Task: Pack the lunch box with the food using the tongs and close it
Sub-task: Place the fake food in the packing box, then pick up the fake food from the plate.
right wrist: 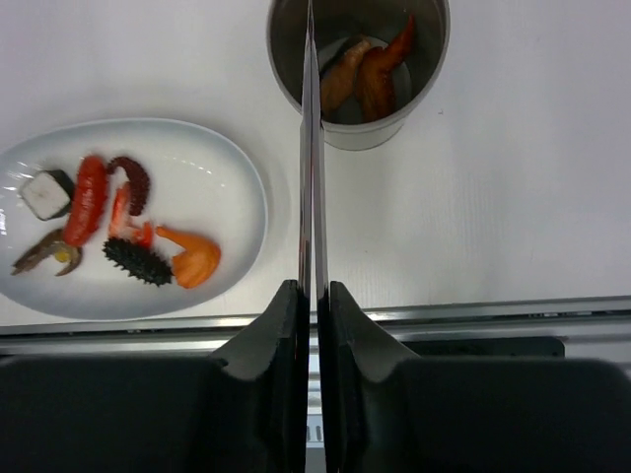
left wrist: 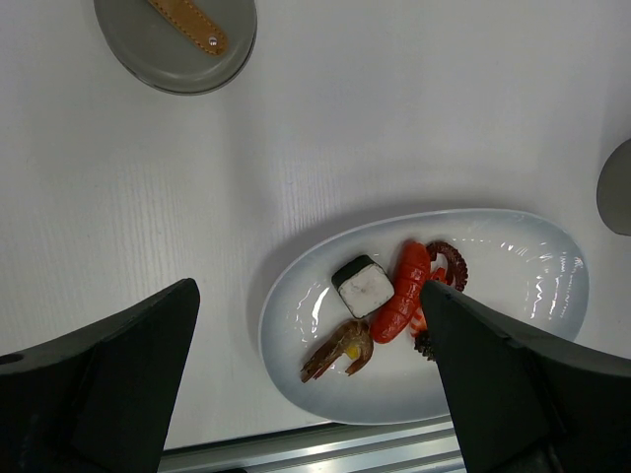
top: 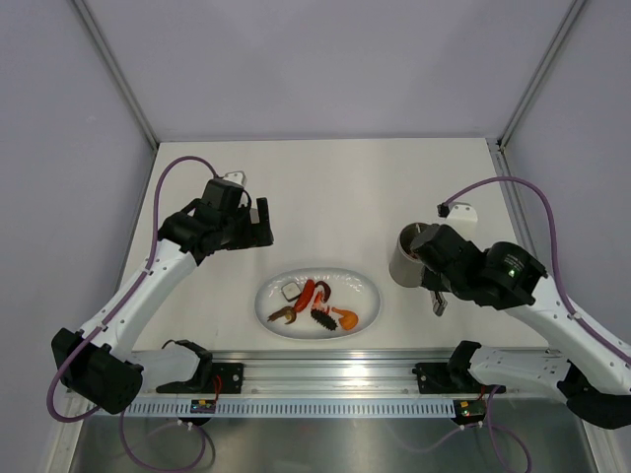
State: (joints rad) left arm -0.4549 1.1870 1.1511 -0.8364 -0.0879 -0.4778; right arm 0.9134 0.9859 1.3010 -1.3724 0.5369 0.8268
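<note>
Top view: the box (top: 404, 261) stands upright at right centre, its right side overlapped by the wrist of the right arm (top: 498, 271). The tongs can only partly be made out here. The plate (top: 367, 292) with the food (top: 315, 310) lies left of the box, between the two arms and just beyond the rail (top: 325, 372). The left gripper (top: 258, 225) hangs past the plate's far left corner, well apart from the box. Left wrist view: this gripper's jaws stand wide apart with nothing between them. Below it lie the plate and, at upper left, the lid (left wrist: 177, 39), flat with its handle up. The box shows only as a sliver at the right edge. Right wrist view: the right gripper (right wrist: 315, 315) is clamped on the tongs (right wrist: 312, 177), whose two arms are pressed together into one thin line. No piece is seen between them. Their tips run off the top edge at the box mouth, so what they touch cannot be told. The tongs' long axis runs straight ahead from the gripper to the box, which holds the packed pieces (right wrist: 360, 71), orange-brown. Finding: the unpacked food lies left of the tongs, off their axis and nearer the gripper than the box is. The next pick therefore calls for a leftward swing by the right arm, the tool-bearing one, with the tongs let open.
</note>
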